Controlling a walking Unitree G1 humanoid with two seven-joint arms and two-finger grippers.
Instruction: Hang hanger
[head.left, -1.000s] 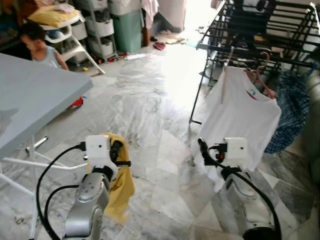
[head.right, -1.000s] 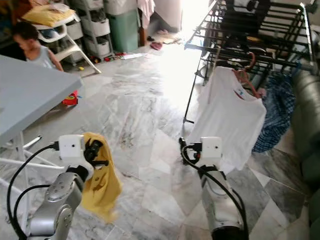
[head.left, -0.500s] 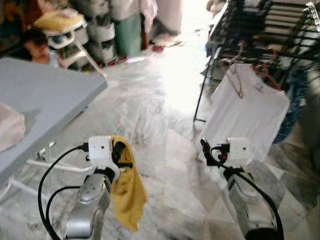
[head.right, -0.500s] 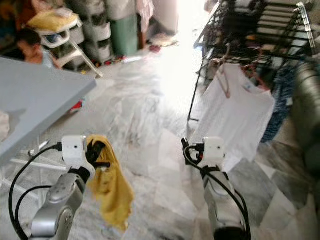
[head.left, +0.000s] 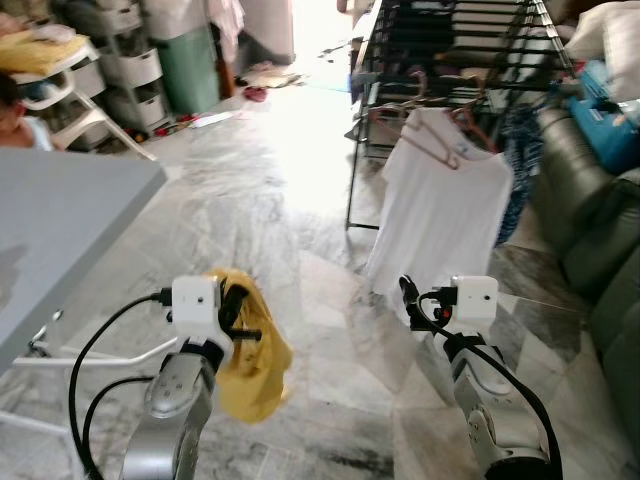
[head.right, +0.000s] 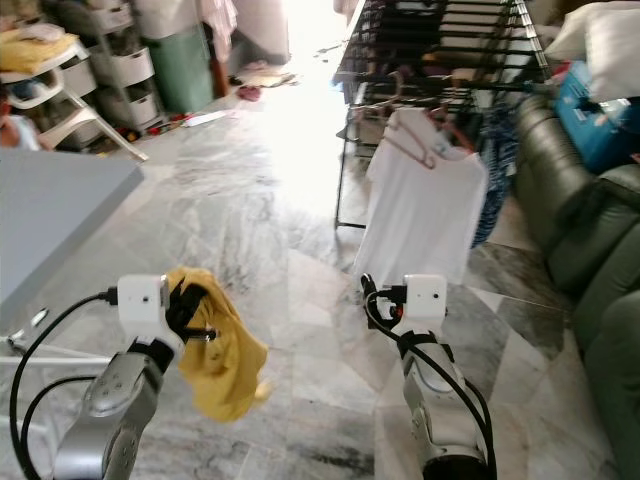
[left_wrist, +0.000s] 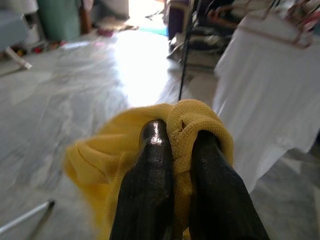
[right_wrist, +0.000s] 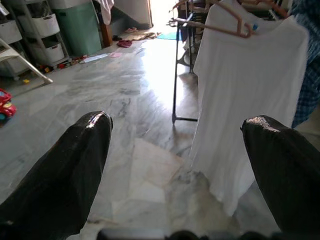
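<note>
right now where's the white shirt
In the left eye view the white shirt hangs on a hanger from the black drying rack, ahead and right of centre, beyond the open right end effector.

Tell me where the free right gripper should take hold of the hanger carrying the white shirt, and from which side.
Probably grip the pink hanger on its bare neck above the white shirt, the one part the cloth leaves uncovered. Come from the front, where the open right gripper already faces it. The drying rack blocks the far side. The left gripper holds the yellow garment.
</note>
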